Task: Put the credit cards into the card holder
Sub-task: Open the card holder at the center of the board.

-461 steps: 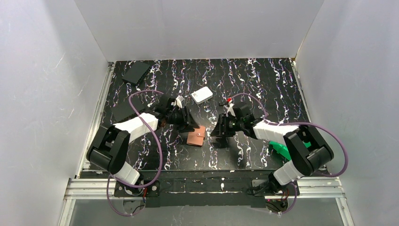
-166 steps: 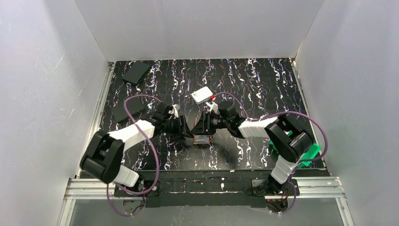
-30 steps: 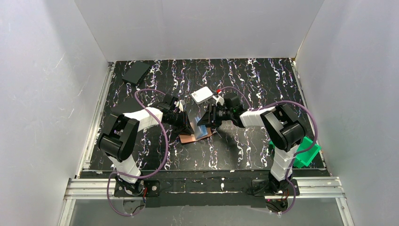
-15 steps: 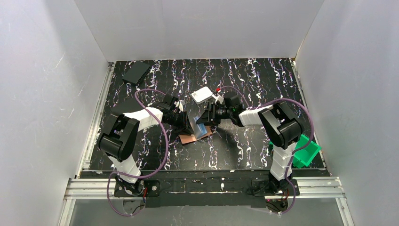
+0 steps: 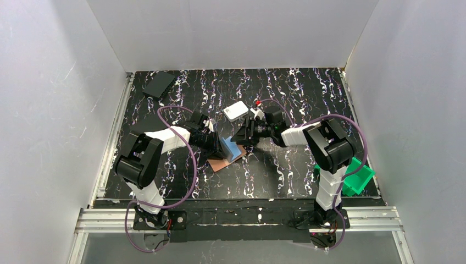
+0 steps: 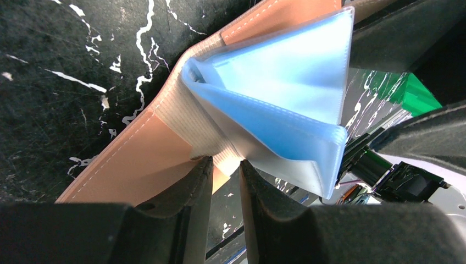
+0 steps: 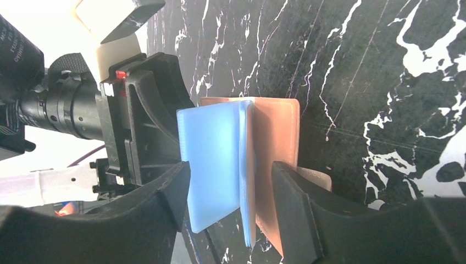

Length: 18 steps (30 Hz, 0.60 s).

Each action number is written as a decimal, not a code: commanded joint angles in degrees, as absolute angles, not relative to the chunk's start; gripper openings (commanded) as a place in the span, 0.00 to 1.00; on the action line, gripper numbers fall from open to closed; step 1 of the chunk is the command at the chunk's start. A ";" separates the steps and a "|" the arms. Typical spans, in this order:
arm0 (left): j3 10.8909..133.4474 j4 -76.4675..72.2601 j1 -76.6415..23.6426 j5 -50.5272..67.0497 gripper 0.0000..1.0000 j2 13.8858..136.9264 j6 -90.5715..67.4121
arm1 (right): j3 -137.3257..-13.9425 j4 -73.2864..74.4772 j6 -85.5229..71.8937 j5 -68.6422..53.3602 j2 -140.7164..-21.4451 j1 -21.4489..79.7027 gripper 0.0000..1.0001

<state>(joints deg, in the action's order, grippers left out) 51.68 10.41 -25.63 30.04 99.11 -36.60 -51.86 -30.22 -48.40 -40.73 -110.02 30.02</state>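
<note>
1. Near the middle of the table [image 5: 286, 181], seen from the top view, the card holder [image 5: 218, 164] lies open. Its orange-brown cover is flat on the black marbled top and its light-blue panels [image 5: 231, 147] stand up from it. The left gripper [image 5: 218, 144] is at it from the left-edge side and the right gripper [image 5: 242, 137] from the right-edge side, close together over it. A white rounded box [image 5: 236, 111] sits just beyond them toward the far edge. A green bin [image 5: 356, 179] is by the right edge near the front, and a dark flat slab [image 5: 158, 85] lies in the far left corner
2. In the left wrist view, the left gripper's fingers [image 6: 192, 203] are pressed close together. They pinch the card holder at the end of its grey ribbed spine [image 6: 192, 124], where the leather cover meets the panels. The light-blue panels fan out up and to the right, their leaves apart
3. In the right wrist view, the right gripper's fingers [image 7: 165, 212] stand spread, with the light-blue panels upright between them and the orange cover running under one of them. Whether either finger touches the card holder I cannot tell. The left gripper sits against the far side of the panels
</note>
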 commanded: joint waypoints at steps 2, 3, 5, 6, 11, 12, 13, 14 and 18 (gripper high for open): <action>51.72 11.33 -25.61 30.48 0.23 99.51 -35.75 | -52.30 -31.24 -46.24 -42.08 -109.10 30.85 0.68; 51.83 11.35 -25.58 30.47 0.24 99.60 -35.77 | -52.63 -31.06 -46.17 -42.11 -109.08 31.08 0.69; 52.01 11.42 -25.62 30.47 0.24 99.73 -35.75 | -53.26 -30.64 -45.97 -42.33 -109.49 31.55 0.69; 52.07 11.50 -25.58 30.53 0.23 99.80 -35.77 | -53.52 -30.67 -45.97 -42.41 -109.67 31.75 0.69; 52.04 11.78 -25.61 30.41 0.24 99.58 -35.60 | -54.43 -30.55 -46.03 -42.40 -110.26 32.40 0.68; 52.05 11.82 -25.62 30.37 0.24 99.57 -35.58 | -54.69 -30.40 -45.99 -42.35 -110.35 32.61 0.68; 52.09 11.86 -25.58 30.44 0.24 99.58 -35.58 | -54.93 -30.18 -45.78 -42.43 -110.51 32.87 0.68; 52.12 11.86 -25.58 30.44 0.24 99.58 -35.59 | -55.13 -29.93 -45.65 -42.39 -110.65 33.08 0.68; 52.20 11.94 -25.58 30.40 0.23 99.59 -35.52 | -55.28 -29.59 -45.43 -41.99 -110.81 33.40 0.69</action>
